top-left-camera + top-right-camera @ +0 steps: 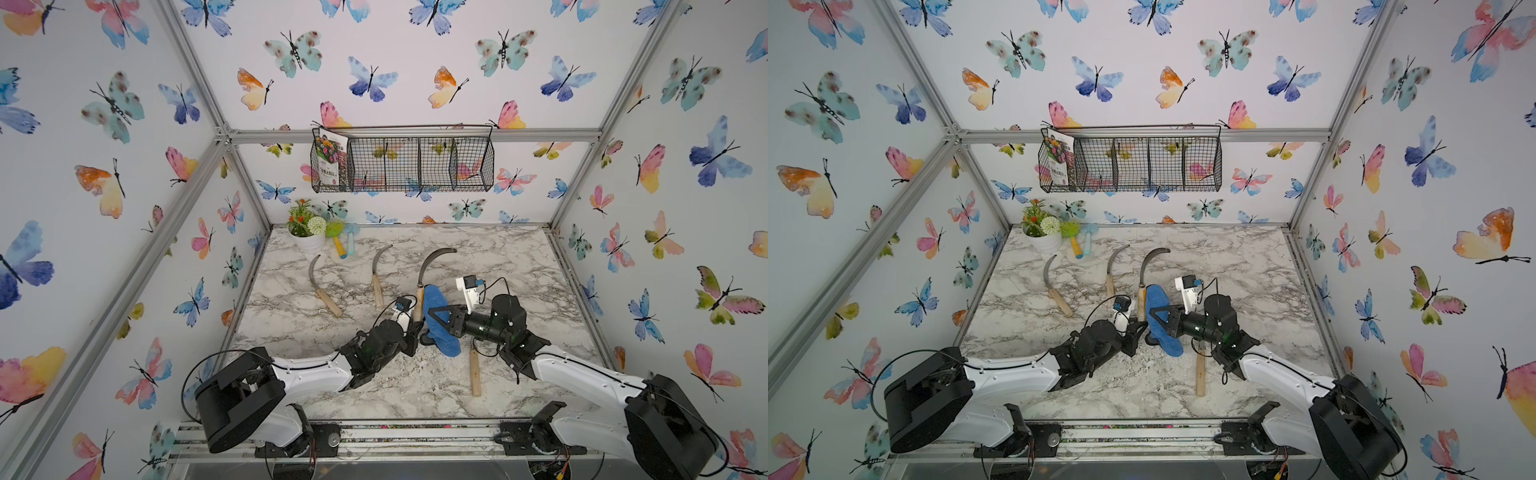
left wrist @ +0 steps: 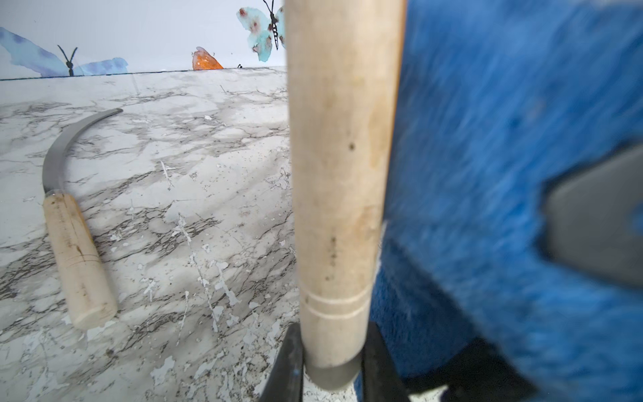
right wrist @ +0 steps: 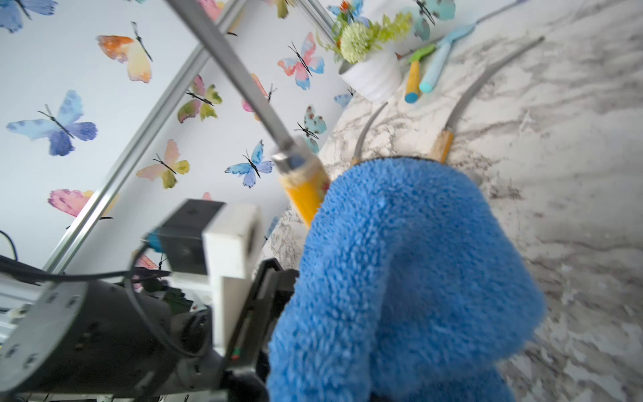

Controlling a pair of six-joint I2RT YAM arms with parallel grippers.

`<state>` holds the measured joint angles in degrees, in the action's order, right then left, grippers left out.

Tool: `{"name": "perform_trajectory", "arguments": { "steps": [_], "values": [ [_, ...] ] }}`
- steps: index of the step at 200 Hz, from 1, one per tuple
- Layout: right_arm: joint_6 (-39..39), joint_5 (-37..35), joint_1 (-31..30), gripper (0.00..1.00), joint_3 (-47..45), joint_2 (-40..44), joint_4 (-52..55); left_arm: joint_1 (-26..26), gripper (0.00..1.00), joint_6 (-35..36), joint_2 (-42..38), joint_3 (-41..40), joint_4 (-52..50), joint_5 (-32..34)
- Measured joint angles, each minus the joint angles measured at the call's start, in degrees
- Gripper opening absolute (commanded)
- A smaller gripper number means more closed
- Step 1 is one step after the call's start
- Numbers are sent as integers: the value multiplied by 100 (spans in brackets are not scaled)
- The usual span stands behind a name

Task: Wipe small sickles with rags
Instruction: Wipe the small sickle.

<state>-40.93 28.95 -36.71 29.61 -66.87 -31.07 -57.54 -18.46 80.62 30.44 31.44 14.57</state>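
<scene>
Top views: L gripper [image 1: 417,326] [image 1: 1139,324] is clamped tight on the handle end of one sickle [image 1: 423,272] [image 1: 1144,270], which is lifted off the marble table [image 1: 519,266], blade pointing twd the back wall. R gripper [image 1: 432,312] [image 1: 1155,312] is pinched shut on the blue cloth [image 1: 436,297] [image 1: 1156,297], which is pressed vs the handle's side. Two spare sickles [image 1: 322,286] [image 1: 379,274] lie flat further back. A fourth sickle [image 1: 475,374] lies near the R arm, blade hidden.

L wrist: both fingers [image 2: 292,362] grip the wooden handle [image 2: 342,174]. Cloth [image 2: 504,139] is touching it, blurred. One spare sickle [image 2: 69,226] lies flat.

R wrist: cloth [image 3: 400,261] fills the lower middle of the view and hides the R fingers. Held sickle [image 3: 306,195] sits just beside the cloth. Flower pot [image 3: 374,75] and toy tools [image 3: 426,73] are at the back.
</scene>
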Motion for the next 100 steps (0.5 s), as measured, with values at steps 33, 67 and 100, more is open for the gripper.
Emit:
{"name": "perform_trajectory", "arguments": {
  "steps": [33,67,100],
  "values": [
    [160,-68,-2,2,455,24,278,0,0,-2,79,0,-7,0],
    [216,-59,-11,3,614,-221,433,11,0,-22,79,0,-52,39],
    [20,63,-31,3,157,-588,-225,11,0,-26,76,-7,-219,90]
  ]
}}
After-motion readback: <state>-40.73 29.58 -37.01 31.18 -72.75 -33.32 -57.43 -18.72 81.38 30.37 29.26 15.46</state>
